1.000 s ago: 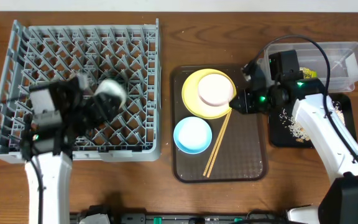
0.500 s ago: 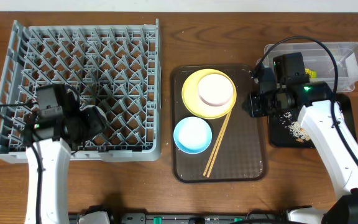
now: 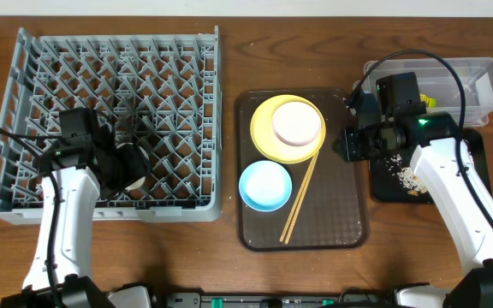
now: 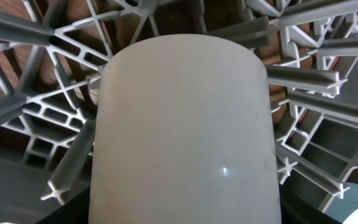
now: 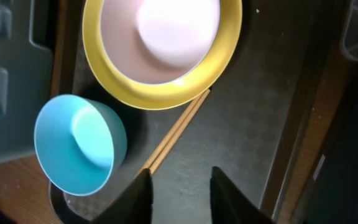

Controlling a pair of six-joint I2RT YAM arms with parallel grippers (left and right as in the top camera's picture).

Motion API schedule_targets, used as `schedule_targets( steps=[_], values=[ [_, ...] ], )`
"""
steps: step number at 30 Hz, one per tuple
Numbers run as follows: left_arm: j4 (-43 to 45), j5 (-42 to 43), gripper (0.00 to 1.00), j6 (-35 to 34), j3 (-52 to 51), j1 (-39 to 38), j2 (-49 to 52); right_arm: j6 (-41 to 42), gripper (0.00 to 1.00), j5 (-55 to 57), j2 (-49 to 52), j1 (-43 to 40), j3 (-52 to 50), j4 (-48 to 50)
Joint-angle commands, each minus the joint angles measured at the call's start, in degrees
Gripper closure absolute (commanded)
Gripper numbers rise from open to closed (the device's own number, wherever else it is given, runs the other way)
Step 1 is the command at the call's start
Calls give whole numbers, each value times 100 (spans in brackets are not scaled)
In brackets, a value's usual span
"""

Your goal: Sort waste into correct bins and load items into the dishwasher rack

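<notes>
My left gripper [image 3: 120, 164] is shut on the small white cup [image 3: 135, 162], low among the pegs at the front of the grey dishwasher rack [image 3: 118, 68]. The cup [image 4: 182, 124] fills the left wrist view and hides the fingers. My right gripper [image 3: 349, 142] is open and empty above the right side of the brown tray [image 3: 332, 214]. In the right wrist view its fingers [image 5: 180, 190] hang over bare tray beside the wooden chopsticks [image 5: 176, 130]. The pinkish-white bowl [image 3: 297, 123] sits on the yellow plate [image 3: 264, 145]. The light blue bowl [image 3: 265, 185] stands in front of it.
The clear tub [image 3: 478, 77] at the back right holds the green-yellow wrapper [image 3: 426, 102]. In front of it the black tray [image 3: 383, 190] holds white crumbs [image 3: 409, 177]. The right arm's cable arcs over the tub.
My left gripper carried the white cup down and toward the rack's front, into the pegs. My right gripper drew back to the right from the plate, then stayed still.
</notes>
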Motion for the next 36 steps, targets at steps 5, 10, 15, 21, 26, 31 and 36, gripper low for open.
schedule_targets(
  steps=[5, 10, 15, 21, 26, 31, 36],
  values=[
    [4, -2, 50, 83, 74, 7, 103, -74, 59, 26, -61, -68, 52, -20],
    [-345, 146, 66, 76, 76, 7, -70, -74, 59, 28, -61, -68, 52, -26],
    [-752, 216, 70, 59, 76, 7, -109, -74, 58, 28, -61, -68, 52, -22],
    [-824, 424, 70, 57, 74, 7, -105, -74, 58, 26, -61, -68, 52, -24],
    [-1084, 424, 71, -92, 74, 7, -98, -74, 59, 26, -61, -68, 52, -68],
    [-1259, 424, 71, -92, 74, 7, -98, -74, 58, 26, -61, -68, 52, -87],
    [-1231, 422, 71, -90, 74, 7, -98, -74, 59, 26, -61, -68, 52, -90]
  ],
)
